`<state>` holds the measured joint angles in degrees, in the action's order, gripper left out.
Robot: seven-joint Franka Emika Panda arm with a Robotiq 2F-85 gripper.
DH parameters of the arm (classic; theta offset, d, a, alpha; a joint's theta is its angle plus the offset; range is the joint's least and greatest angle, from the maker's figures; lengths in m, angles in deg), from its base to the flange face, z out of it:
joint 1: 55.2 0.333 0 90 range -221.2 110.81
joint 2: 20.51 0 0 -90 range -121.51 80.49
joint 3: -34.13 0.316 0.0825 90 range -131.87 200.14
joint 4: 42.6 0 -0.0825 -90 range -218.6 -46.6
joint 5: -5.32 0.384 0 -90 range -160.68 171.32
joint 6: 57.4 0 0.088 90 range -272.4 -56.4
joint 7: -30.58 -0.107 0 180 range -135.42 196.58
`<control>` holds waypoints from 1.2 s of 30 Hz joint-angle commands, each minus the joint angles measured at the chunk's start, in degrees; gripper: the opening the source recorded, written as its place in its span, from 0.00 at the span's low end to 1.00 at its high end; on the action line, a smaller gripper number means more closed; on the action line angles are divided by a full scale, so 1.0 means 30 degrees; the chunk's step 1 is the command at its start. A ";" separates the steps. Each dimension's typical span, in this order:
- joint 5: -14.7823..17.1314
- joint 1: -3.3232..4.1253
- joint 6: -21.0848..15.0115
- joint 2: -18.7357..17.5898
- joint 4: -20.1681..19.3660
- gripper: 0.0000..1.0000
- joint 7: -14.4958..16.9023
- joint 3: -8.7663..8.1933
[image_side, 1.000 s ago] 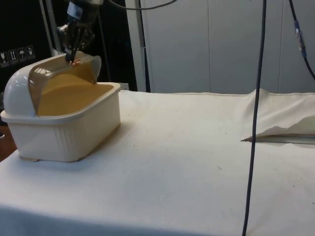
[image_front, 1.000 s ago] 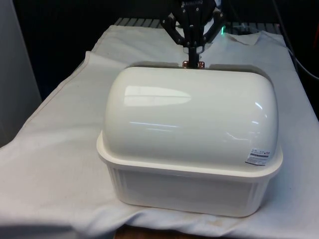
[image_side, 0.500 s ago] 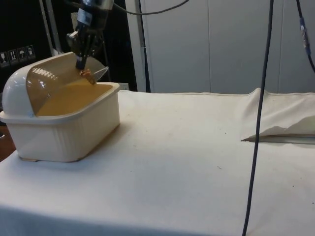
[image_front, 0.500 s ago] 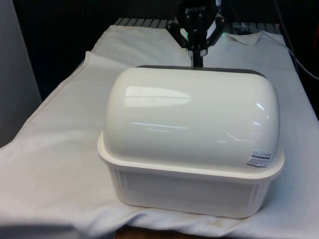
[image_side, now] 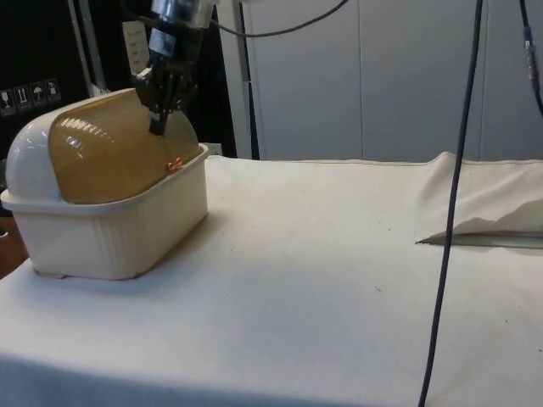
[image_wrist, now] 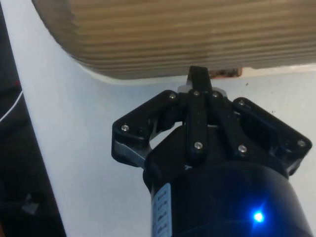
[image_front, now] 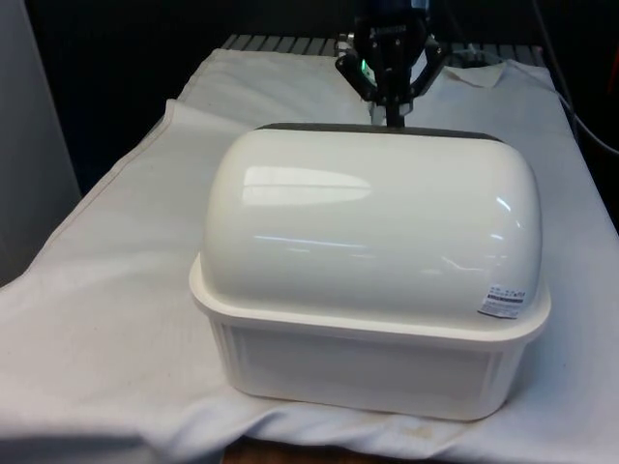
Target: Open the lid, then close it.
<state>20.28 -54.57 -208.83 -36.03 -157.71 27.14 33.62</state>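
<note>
The arm descends steeply from above the bread box (image_side: 106, 208), wrist uppermost, with the gripper (image_side: 159, 125) pointing down and slightly tilted toward the box.

In the side view the fingertips sit against the ribbed roll-top lid (image_side: 114, 153), on its upper slope. In the wrist view the fingers (image_wrist: 198, 81) appear pressed together into one narrow black stem with no gap between them; whether anything is pinched between them cannot be told.

The small copper-coloured knob (image_side: 173, 164) lies on the lid's lower edge, below the gripper and apart from it, close to the rim of the box. In the front view the gripper (image_front: 395, 118) stands just behind the crest of the box's domed back.

The lid is a tan, translucent, horizontally ribbed curved shutter. It covers the box opening down to the rim on the side facing the robot.

The box is cream-white, with a smooth glossy dome, a projecting rim and a fluted base. It stands on the white cloth (image_side: 339, 280). A small label (image_front: 507, 302) sits low on the dome, at the front view's right.
</note>
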 commanded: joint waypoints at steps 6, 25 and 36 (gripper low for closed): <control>0.0363 0.0000 0.0516 0.1108 -0.1108 0.00 0.0057 0.0172; 0.0076 0.0095 0.3266 0.3705 -0.2292 0.00 0.0420 0.0076; -0.0573 0.0095 0.5042 0.5138 -0.2693 0.00 0.0764 0.0115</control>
<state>19.07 -54.28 -193.76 -21.02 -165.39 29.61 33.96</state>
